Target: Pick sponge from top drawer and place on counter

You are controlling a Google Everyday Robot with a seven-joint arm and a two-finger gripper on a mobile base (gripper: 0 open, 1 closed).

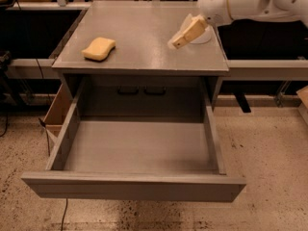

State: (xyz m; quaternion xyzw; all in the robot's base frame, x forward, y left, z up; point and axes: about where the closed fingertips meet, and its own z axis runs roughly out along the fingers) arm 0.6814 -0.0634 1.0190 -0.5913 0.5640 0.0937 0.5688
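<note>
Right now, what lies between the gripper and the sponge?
Nothing: the camera view shows bare counter between the sponge and the gripper, which hovers by the white bowl.

No legible txt/labels on claw (pixel 176 42) over counter (pixel 139 32) rt side, nor elsewhere.

End effector (pixel 177 42) above counter (pixel 144 32) (sponge (pixel 98 48) apart)

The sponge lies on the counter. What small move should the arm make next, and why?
Probably lift the gripper, now over the right of the counter, up and away: the sponge lies free at the left, and the open drawer holds nothing.
</note>
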